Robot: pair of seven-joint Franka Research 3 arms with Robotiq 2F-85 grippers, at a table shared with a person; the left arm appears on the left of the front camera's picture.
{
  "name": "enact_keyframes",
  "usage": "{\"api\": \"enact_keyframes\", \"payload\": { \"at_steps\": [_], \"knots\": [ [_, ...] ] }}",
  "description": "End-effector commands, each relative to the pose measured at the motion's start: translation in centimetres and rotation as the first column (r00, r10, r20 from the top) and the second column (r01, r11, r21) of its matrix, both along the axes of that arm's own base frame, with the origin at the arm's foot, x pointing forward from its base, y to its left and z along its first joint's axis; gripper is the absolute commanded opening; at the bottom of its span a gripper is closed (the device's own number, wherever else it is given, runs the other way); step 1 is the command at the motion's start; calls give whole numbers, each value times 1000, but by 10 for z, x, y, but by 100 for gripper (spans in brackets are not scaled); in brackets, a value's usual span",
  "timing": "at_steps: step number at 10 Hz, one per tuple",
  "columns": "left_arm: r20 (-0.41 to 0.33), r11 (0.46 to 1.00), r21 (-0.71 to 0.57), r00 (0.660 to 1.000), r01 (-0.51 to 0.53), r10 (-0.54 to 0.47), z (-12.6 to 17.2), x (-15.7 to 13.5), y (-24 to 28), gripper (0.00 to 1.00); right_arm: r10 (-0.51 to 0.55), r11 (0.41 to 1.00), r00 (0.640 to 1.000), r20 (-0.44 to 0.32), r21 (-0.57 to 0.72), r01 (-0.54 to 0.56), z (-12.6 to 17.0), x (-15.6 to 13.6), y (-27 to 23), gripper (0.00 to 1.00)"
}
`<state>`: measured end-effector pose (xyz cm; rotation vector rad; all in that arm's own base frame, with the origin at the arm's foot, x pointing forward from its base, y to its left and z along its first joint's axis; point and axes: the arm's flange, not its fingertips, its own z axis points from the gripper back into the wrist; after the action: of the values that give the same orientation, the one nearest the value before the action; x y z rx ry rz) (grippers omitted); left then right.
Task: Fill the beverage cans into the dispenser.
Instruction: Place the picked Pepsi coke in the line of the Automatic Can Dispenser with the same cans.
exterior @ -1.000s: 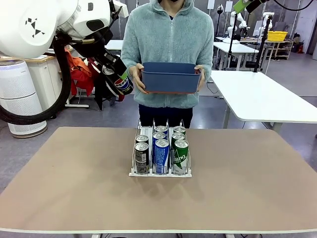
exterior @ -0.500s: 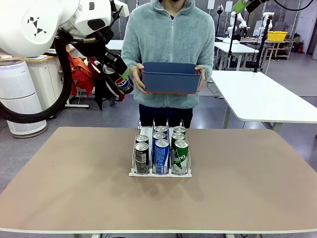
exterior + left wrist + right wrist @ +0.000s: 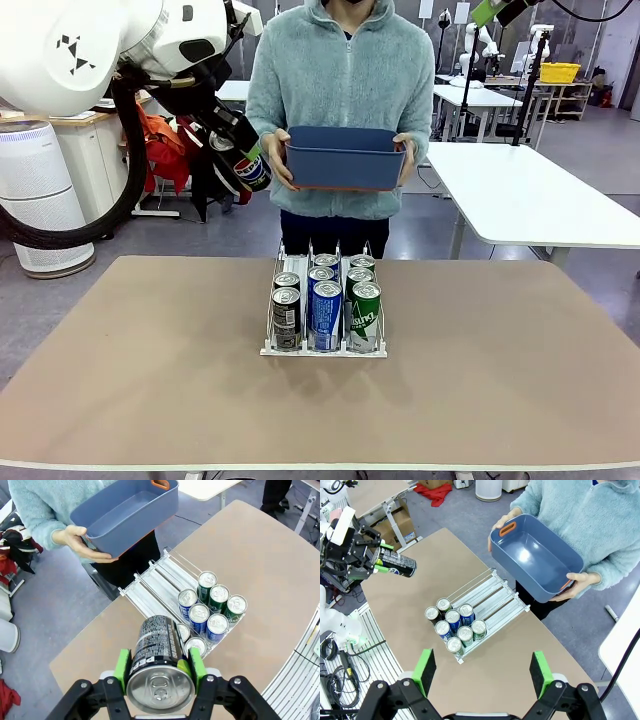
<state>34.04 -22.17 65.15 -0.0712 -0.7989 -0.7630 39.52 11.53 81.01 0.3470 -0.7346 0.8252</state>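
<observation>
we see the left pincer (image 3: 232, 152) in the upper left of the front frame, closed on a black can (image 3: 248, 168) held in the air, well above the brown surface (image 3: 480, 380). compared with the frame a second ago, this can and pincer have hardly shifted. in the left wrist frame the same black can (image 3: 159, 665) sits at the bottom centre, its silver top toward the camera, with a green pad (image 3: 121, 669) pressed on each side.

the dispenser (image 3: 323, 348) stands on the middle of the surface, unchanged from the earlier frames. its left lane holds two dark cans (image 3: 286, 312), its middle lane three blue cans (image 3: 326, 310), its right lane three green cans (image 3: 364, 312), all upright and packed toward the near end. in the left wrist frame the rear parts of the lanes (image 3: 155, 580) are bare.

a person in a light fleece stands at the far side, holding a blue bin (image 3: 345, 156) with both hands at chest height, as before.

in the right wrist frame the right pincer (image 3: 482, 671) spans the bottom edge, its green pads wide apart with nothing between them, high above the dispenser (image 3: 485, 607).
</observation>
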Motion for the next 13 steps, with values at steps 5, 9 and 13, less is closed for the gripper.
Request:
{"api": "enact_keyframes", "payload": {
  "at_steps": [5,9,13],
  "knots": [
    [-46,992,38,992,-118,120,-32,-90,-57,58,0,1000,1000,0,0,0,0,-1,0,100],
    [-110,995,82,991,-62,71,-86,-112,-86,58,0,1000,1000,0,0,0,0,-1,0,100],
    [-144,993,105,987,-51,66,-126,-110,-95,58,0,1000,1000,0,0,0,0,-1,0,100]
  ]
}}
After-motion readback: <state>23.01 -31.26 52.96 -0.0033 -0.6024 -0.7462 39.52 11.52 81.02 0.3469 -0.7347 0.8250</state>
